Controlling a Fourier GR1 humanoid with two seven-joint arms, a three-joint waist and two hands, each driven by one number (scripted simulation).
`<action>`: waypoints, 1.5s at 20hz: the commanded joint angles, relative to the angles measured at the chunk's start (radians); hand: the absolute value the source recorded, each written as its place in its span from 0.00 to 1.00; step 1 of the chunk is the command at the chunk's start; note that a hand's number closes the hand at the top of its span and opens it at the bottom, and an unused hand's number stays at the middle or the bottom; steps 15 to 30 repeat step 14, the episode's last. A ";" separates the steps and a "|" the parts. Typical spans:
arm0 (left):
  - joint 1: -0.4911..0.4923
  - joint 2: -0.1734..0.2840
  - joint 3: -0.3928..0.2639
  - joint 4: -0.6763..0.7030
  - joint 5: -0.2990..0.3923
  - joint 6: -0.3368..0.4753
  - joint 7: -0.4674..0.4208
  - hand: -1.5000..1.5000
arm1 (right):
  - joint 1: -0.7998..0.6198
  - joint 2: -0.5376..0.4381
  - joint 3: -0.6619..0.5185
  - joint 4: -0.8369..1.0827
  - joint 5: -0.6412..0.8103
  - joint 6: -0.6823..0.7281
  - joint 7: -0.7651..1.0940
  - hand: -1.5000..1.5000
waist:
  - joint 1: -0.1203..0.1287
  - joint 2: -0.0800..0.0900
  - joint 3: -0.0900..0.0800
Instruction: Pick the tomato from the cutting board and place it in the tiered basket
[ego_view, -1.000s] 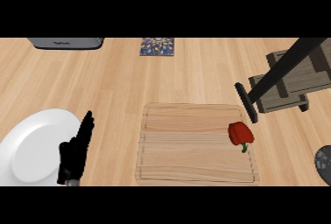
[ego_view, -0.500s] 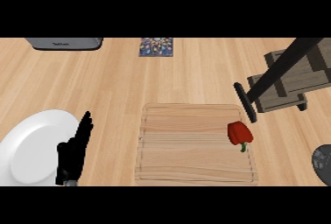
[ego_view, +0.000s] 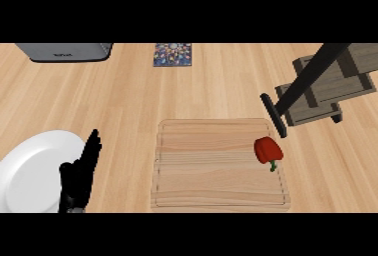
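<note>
Looking down, we find the red pepper (ego_view: 267, 149), stem toward us, at the right edge of the cutting board (ego_view: 214, 170), far right of our left hand (ego_view: 80, 175) with its straight, empty fingers; the right hand is unseen.

I see my right hand has slipped out of view at the lower right; nothing else has moved.

Only one hand (ego_view: 80, 176) shows, down at the lower left. It is all black, with long thin fingers (ego_view: 91, 150) and a shorter thumb at its side. A small bit of grey arm peeks out just below it.
</note>
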 joint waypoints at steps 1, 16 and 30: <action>0.001 0.004 0.014 0.009 0.006 0.002 0.033 0.50 | -0.021 -0.042 0.011 -0.224 0.030 0.224 0.115 0.00 | -0.014 -0.005 -0.002; 0.037 0.026 0.047 0.019 0.013 0.002 0.016 0.50 | -0.131 -0.163 -0.197 -0.668 -0.104 0.882 -0.031 0.00 | -0.066 -0.029 -0.003; 0.037 0.026 0.047 0.019 0.013 0.002 0.016 0.50 | -0.131 -0.163 -0.197 -0.668 -0.104 0.882 -0.031 0.00 | -0.066 -0.029 -0.003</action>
